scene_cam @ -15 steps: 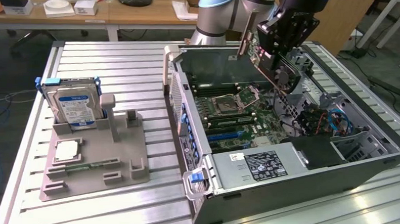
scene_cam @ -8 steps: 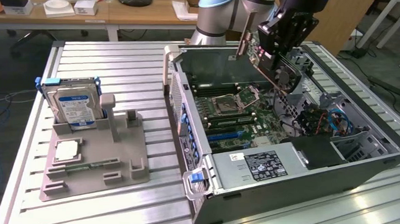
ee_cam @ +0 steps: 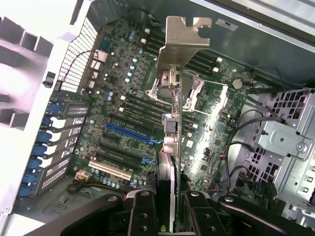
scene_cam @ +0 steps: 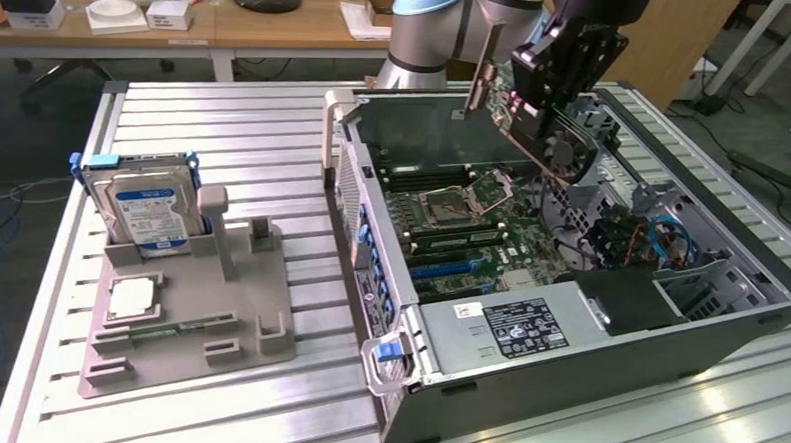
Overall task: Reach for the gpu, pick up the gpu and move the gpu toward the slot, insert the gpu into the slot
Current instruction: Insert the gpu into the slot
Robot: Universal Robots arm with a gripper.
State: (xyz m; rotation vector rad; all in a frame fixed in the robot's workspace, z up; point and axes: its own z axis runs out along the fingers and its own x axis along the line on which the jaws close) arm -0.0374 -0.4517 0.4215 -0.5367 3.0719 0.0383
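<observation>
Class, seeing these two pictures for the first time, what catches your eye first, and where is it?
The gripper holds a green graphics card tilted above the open computer case, over the motherboard. On the exterior view's left, a blue-labelled hard drive stands upright in a grey holder.

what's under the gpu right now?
The gpu hangs in the jaws over the motherboard: blue slot and memory slots show. Its bracket covers part of the processor socket.
</observation>
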